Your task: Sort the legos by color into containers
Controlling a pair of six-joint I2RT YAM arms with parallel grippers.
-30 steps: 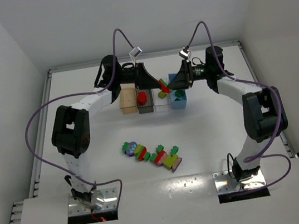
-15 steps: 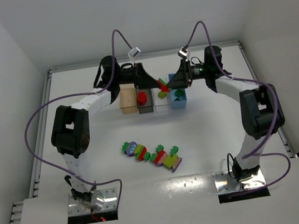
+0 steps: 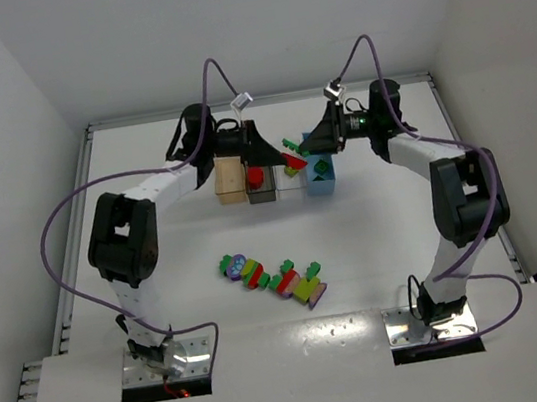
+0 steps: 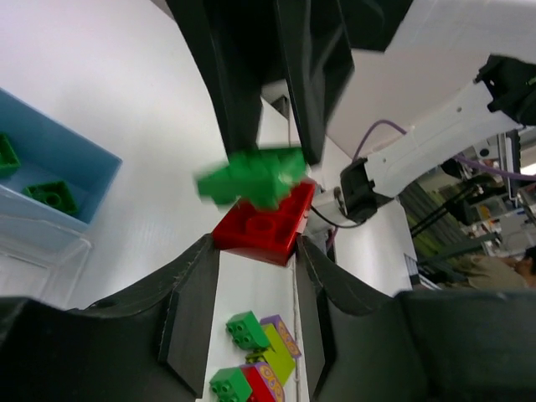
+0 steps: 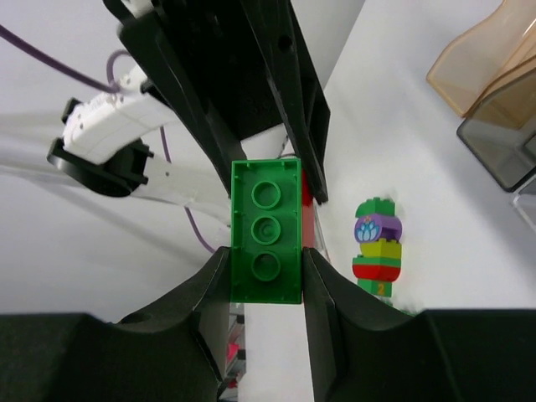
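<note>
My left gripper [image 3: 286, 161] [image 4: 258, 244] is shut on a red lego [image 4: 264, 222] [image 3: 294, 163], held in the air over the row of containers. My right gripper [image 3: 301, 146] [image 5: 266, 270] faces it and is shut on a dark green lego [image 5: 266, 230] [image 4: 251, 176] [image 3: 291, 144]. The green lego is apart from the red one, with a small gap between them. The containers stand in a row: tan [image 3: 230, 180], dark grey [image 3: 262, 193] with a red lego [image 3: 256, 176] inside, clear [image 3: 289, 182], and light blue [image 3: 323, 186] [image 4: 79, 159] with green legos inside.
A long multicoloured lego cluster [image 3: 272, 278] [image 5: 377, 247] [image 4: 260, 352] lies on the white table nearer the arm bases. The tan [image 5: 490, 59] and grey [image 5: 502, 142] bins show at the right of the right wrist view. Side walls stand close on both sides.
Both grippers have shifted slightly over the bins. The green lego now shows a little behind the red one instead of pressed together with it; it is blurred in the left wrist view.
</note>
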